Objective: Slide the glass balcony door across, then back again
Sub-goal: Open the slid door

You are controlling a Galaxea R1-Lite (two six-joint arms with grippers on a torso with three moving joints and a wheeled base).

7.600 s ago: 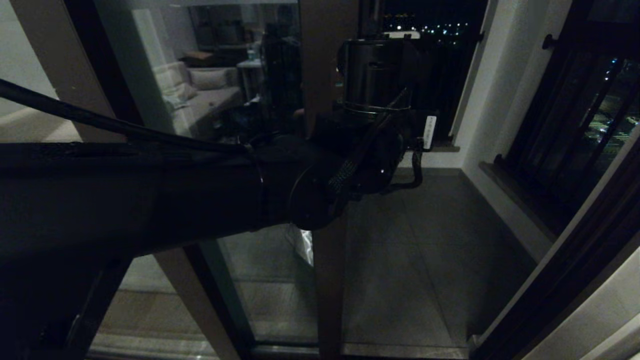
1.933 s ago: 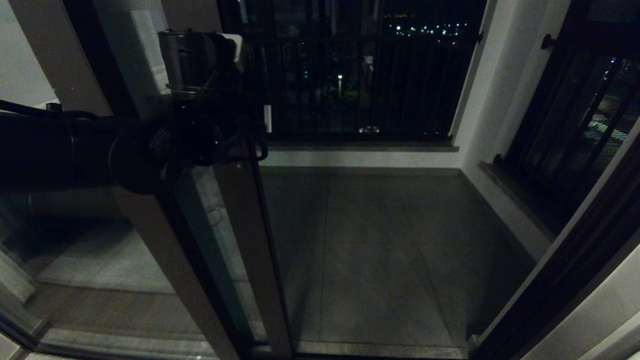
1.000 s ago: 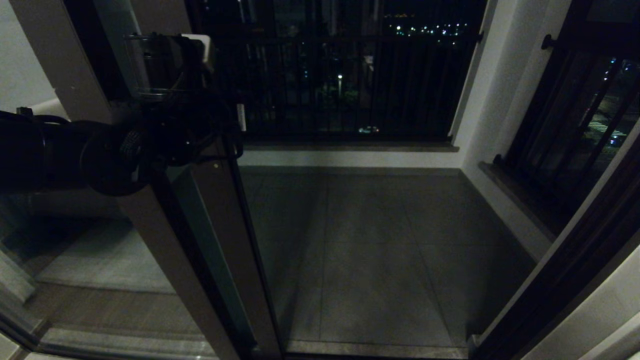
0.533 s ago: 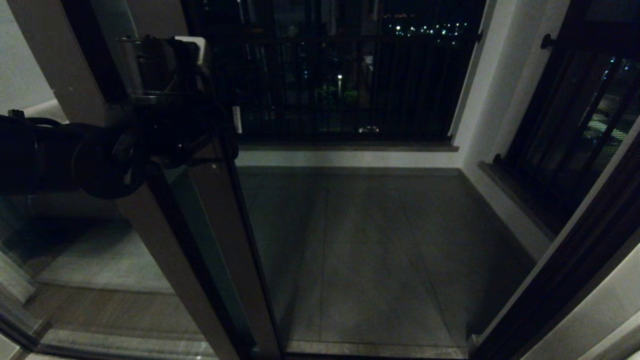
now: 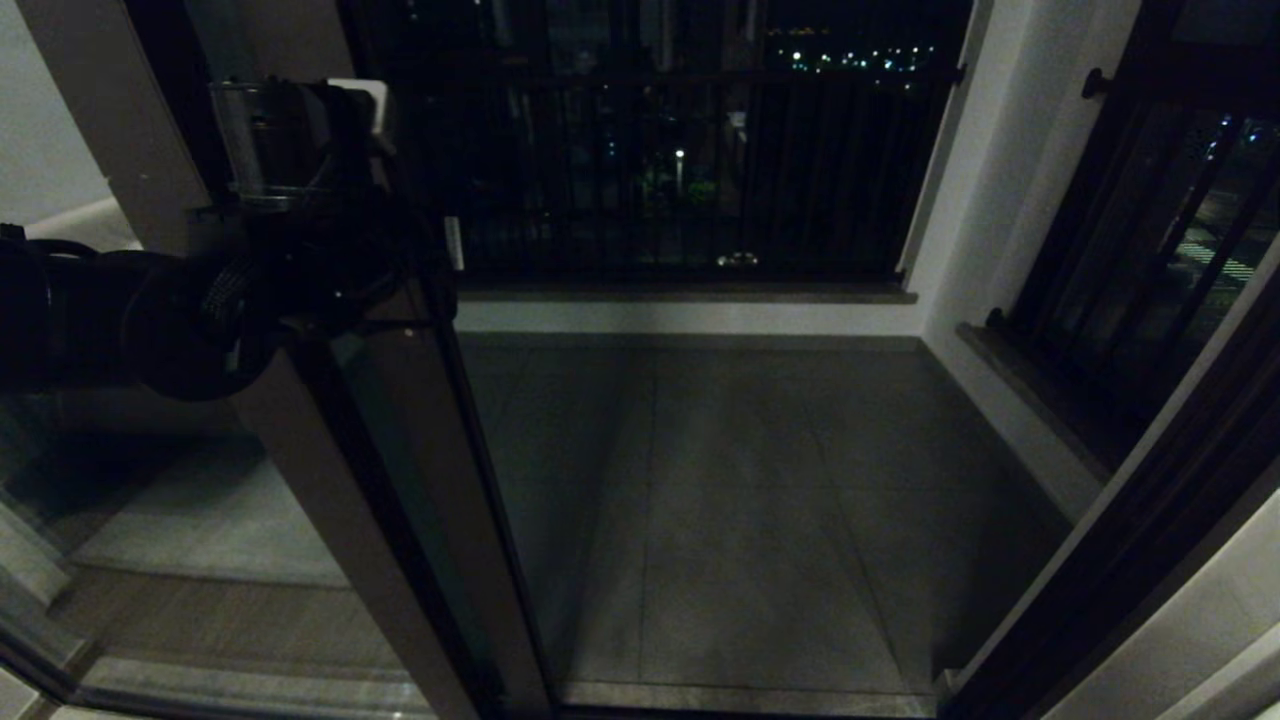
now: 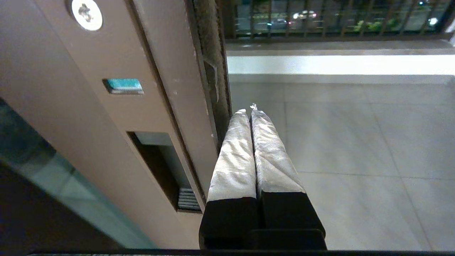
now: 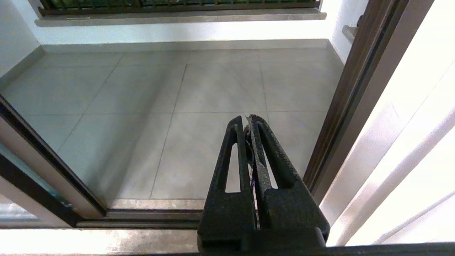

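The glass balcony door (image 5: 425,480) stands at the left of the head view, its brown stile leaning across the frame. My left arm (image 5: 250,290) reaches to it from the left at mid-height. The left wrist view shows the stile (image 6: 106,117) with its dark recessed handle slot (image 6: 160,167) and a screw (image 6: 86,13). My left gripper (image 6: 249,108) is shut, its silver-wrapped fingers (image 6: 234,156) lying against the stile's outer edge and holding nothing. My right gripper (image 7: 247,119) is shut and empty, low over the threshold near the right door frame.
The doorway gives onto a grey tiled balcony floor (image 5: 740,480). Black barred railings (image 5: 680,170) close the far side and the right side (image 5: 1150,260). The dark door frame (image 5: 1130,560) rises at the right. The floor track (image 7: 153,215) runs along the threshold.
The door and my left arm have slid further left, and the open gap onto the balcony has widened. The left gripper has stayed shut against the stile's edge.
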